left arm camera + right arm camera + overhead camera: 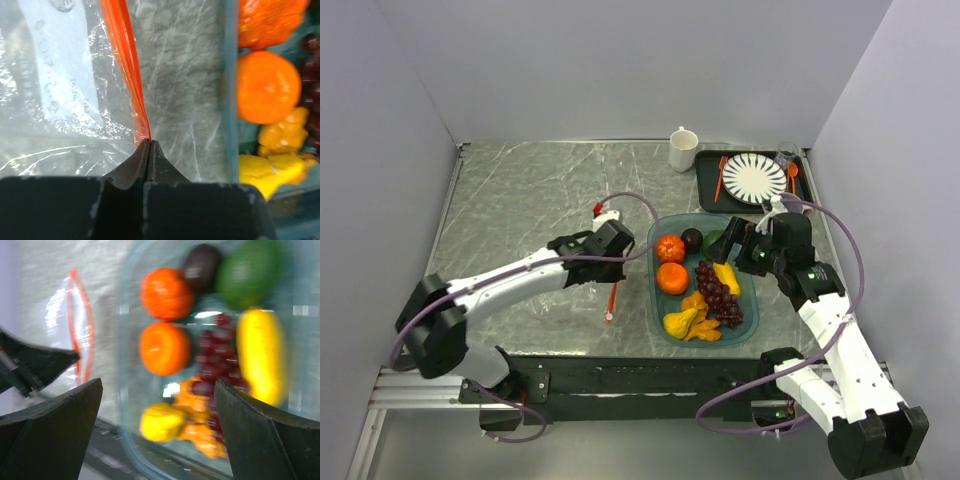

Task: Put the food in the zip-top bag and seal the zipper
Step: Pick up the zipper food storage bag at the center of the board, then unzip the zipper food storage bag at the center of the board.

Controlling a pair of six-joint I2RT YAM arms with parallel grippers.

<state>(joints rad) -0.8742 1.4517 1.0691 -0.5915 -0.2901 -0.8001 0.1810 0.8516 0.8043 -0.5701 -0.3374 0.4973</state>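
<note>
**A:** Left gripper (pixel 149 144) status?

**B:** Fingers are pressed together, pinching the zipper (pixel 125 65). The strip runs straight away from the tips. The bag (pixel 60 110) hangs from the raised fingers, left of the tray (pixel 653 300), with a band of bare marble between them.

**A:** Right gripper (pixel 157 385)?

**B:** Spread wide and holding nothing. It hangs over the tray's right side, above the fruit.

**A:** Where's the food (pixel 672 278)?

**B:** All in the tray.
- Two oranges (pixel 670 248) sit along the left wall, one behind the other.
- The plum (pixel 692 238) is at the far end.
- The green fruit (pixel 715 238) is just beside the plum, partly under the right gripper.
- The grapes (pixel 718 295) are in the middle.
- The yellow pieces (pixel 682 322) are at the near end, and one long one lies right of the grapes.

**A:** Is the bag mouth open?

**B:** Hard to call. The right wrist view is blurred, but there the strip seems to bow into a narrow loop, so the mouth may be parted. The left wrist view shows only one orange edge running into the pinch.

**A:** Anything else on the table?

**B:** Nothing nearby (a mug (pixel 683 150) and a plate (pixel 754 178) sit at the far edge, well apart from the bag).
</note>
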